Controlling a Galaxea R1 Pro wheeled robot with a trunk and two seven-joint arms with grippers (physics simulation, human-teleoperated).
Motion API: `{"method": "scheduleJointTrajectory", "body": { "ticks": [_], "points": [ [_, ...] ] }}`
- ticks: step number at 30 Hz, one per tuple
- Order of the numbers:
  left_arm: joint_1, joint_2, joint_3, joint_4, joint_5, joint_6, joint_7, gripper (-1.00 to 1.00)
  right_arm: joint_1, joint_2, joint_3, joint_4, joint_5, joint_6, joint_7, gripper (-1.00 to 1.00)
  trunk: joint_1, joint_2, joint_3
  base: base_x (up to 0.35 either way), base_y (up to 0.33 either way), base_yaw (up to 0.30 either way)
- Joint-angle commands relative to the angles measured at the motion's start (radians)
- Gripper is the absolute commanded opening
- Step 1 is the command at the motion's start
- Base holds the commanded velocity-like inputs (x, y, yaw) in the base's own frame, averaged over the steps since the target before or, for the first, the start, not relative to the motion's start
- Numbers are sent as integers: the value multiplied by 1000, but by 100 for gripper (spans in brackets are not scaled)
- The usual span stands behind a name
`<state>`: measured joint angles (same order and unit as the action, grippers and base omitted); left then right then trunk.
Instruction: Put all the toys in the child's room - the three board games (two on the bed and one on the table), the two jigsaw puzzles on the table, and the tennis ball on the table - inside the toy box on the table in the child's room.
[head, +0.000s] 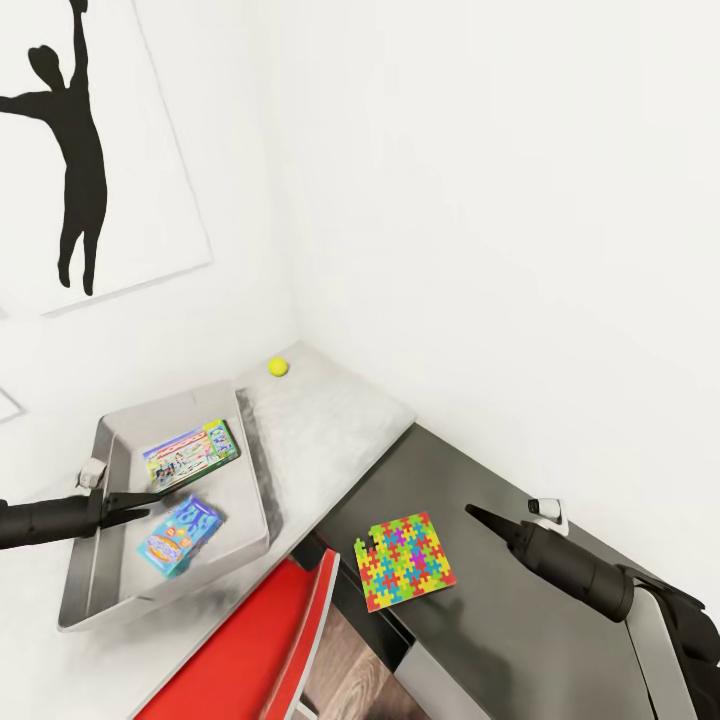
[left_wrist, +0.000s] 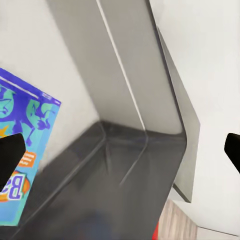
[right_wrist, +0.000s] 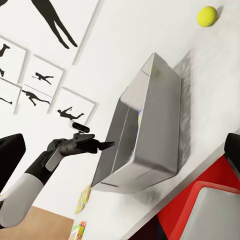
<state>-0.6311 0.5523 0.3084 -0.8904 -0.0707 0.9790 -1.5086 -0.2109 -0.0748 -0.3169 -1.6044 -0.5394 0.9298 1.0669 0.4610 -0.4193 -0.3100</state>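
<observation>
Your left gripper (head: 150, 497) hangs over toy box (head: 110, 590), fingers wide, holding nothing; light blue board game (head: 180, 535) and second board game (head: 190, 452) lie flat inside. Jigsaw puzzle (head: 404, 561) waits on dark surface (head: 500, 640) near your right gripper (head: 470, 511), fingers spread, empty. Tennis ball (head: 278, 367) sits by white wall corner on pale surface (head: 330, 420). Red chair (head: 250, 650) tucked below.

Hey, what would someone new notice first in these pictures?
Probably the bright jigsaw puzzle lying alone on the dark desk surface, and the grey toy box holding two board games. A yellow tennis ball sits behind it near the wall corner.
</observation>
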Motion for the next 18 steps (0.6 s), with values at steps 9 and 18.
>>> {"method": "scheduleJointTrajectory", "body": {
  "ticks": [9, 18],
  "points": [
    [-1, 0, 1, -1, -8, 9, -9, 100, -1, 1, -1, 0, -1, 4, 2, 100, 1, -2, -1, 0, 0, 0],
    [0, 6, 41, -2, -7, 4, -59, 100, -1, 1, -1, 0, -1, 3, 4, 100, 1, -2, 9, 0, 0, -34]
  ]
}}
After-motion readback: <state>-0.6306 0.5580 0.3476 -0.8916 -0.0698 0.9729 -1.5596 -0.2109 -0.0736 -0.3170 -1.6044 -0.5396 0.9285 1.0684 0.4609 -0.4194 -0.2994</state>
